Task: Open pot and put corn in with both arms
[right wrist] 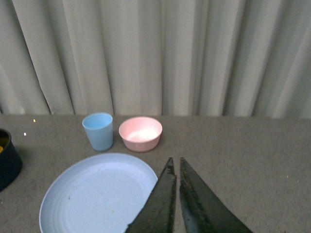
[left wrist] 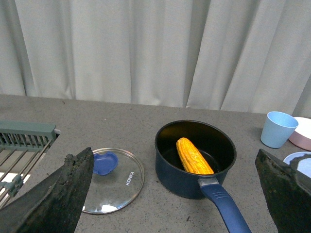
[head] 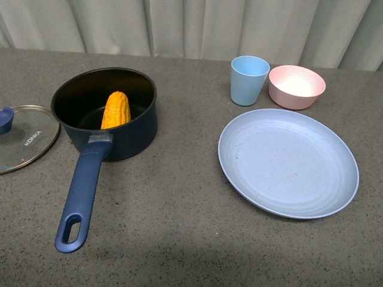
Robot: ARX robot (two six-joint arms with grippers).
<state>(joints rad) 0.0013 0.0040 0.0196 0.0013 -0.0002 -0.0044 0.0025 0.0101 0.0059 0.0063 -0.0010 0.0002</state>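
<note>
The dark navy pot (head: 122, 134) stands open on the grey table, its long blue handle (head: 81, 194) pointing toward me. The yellow corn cob (head: 115, 110) leans inside it; it also shows in the left wrist view (left wrist: 193, 155). The glass lid marked KONKA (head: 27, 139) lies flat to the pot's left, knob up. Neither arm shows in the front view. My left gripper (left wrist: 175, 194) is open and empty, held back from and above the pot (left wrist: 194, 167) and lid (left wrist: 114, 179). My right gripper (right wrist: 175, 167) is shut and empty above the table beside the plate.
A large light blue plate (head: 288, 161) lies at the right, with a light blue cup (head: 248, 80) and a pink bowl (head: 296, 86) behind it. A green-framed rack (left wrist: 22, 145) stands left of the lid. A pale curtain hangs behind the table.
</note>
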